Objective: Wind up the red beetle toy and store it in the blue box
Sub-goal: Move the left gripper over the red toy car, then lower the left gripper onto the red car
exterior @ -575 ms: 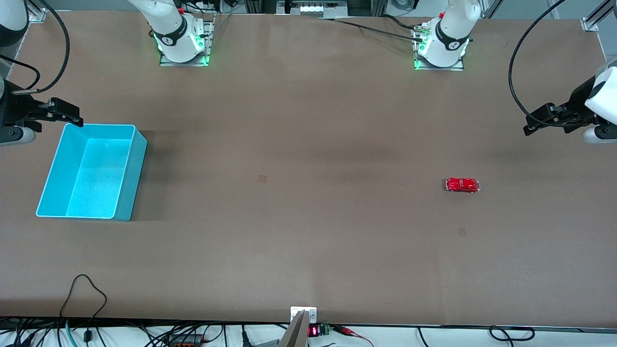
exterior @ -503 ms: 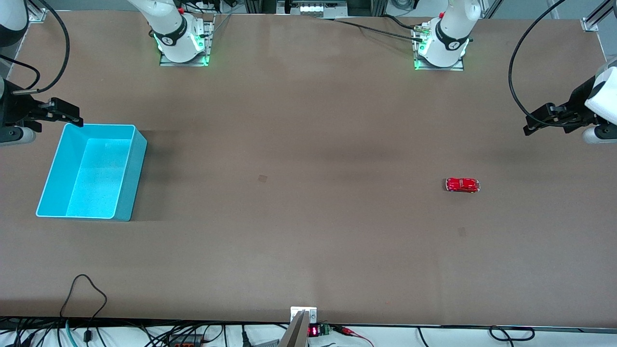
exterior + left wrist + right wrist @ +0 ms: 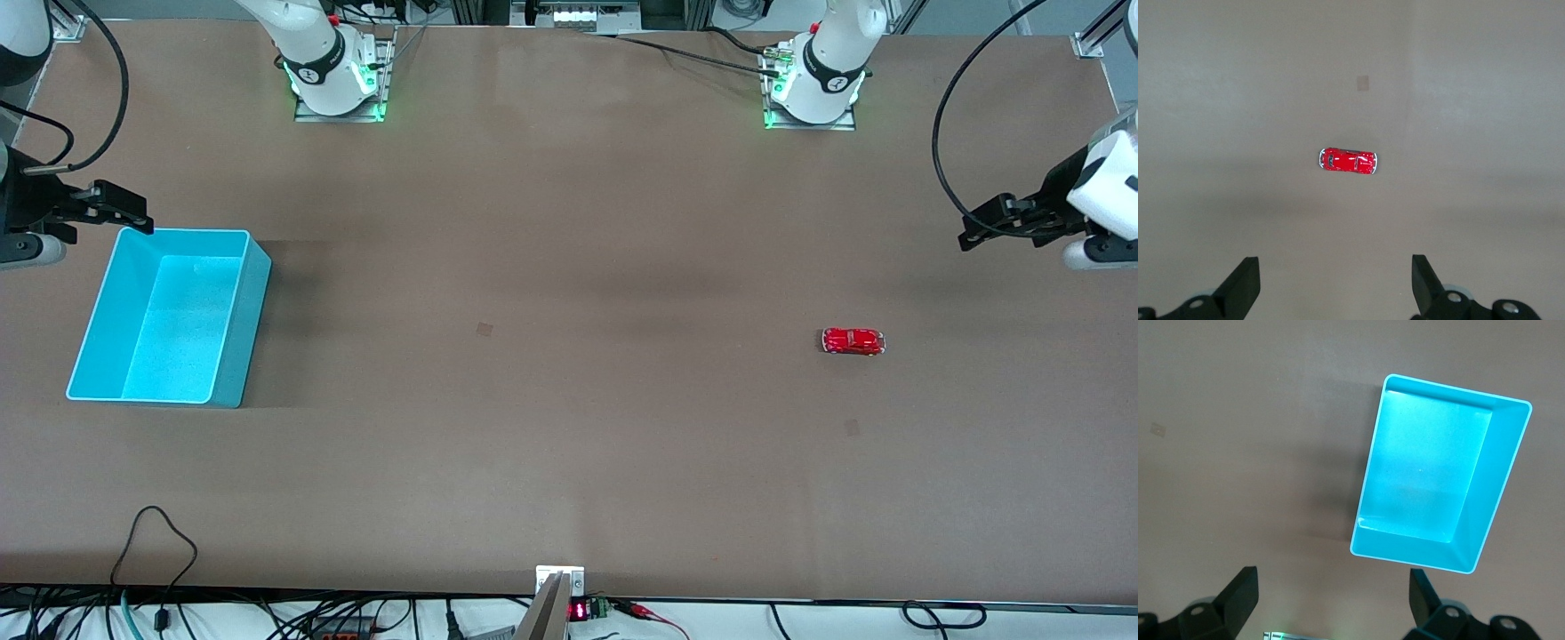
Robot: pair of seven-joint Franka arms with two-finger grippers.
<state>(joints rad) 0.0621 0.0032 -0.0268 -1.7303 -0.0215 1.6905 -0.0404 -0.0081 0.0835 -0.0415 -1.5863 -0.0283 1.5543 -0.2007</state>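
the red beetle toy sits on the table, well apart from the blue box. the left gripper hangs over the table, fingers spread wide, holding nothing. the right gripper waits over the box's corner, spread wide too.

Cut off at the edges
Both wrist views crop their grippers to fingertips; the red beetle toy looks too small for detail.

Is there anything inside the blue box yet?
No. The blue box holds nothing; its whole floor shows bare in the front and right wrist views. The red beetle toy sits on the table toward the left arm's end, untouched.
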